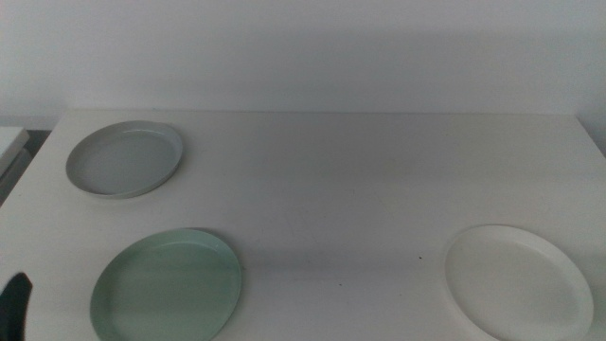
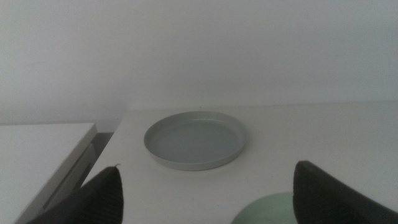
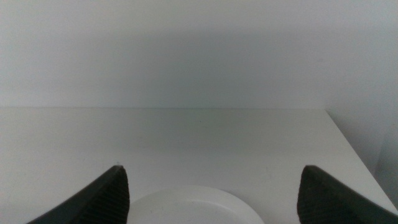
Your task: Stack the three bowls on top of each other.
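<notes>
On the white worktop point(image 1: 360, 180) three bowls are being shown lying apart, none stacked on another. At the far left, toward the back edge, the pale grey bowl point(image 1: 124, 158) is seen resting flat and upright. Nearer the front, also on the left side, the mint green bowl point(image 1: 168, 286) is lying flat, well apart from the grey one, its front rim being cut by the picture's bottom edge.

A dark sliver of the left gripper point(image 1: 13, 303) is being shown at the bottom left corner of the middle view, just beside the mint green bowl and not touching it. In the left wrist view the left gripper point(image 2: 211, 193) is being held wide open with nothing between its jaws; the pale grey bowl point(image 2: 195, 139) is seen ahead of it and an edge of the mint green bowl point(image 2: 264, 211) just below.

At the front right, the white bowl point(image 1: 517, 281) is lying flat, well apart from the other two. In the right wrist view the right gripper point(image 3: 214, 196) is being held wide open and empty, with the white bowl point(image 3: 193, 208) lying just beneath its jaws.
</notes>
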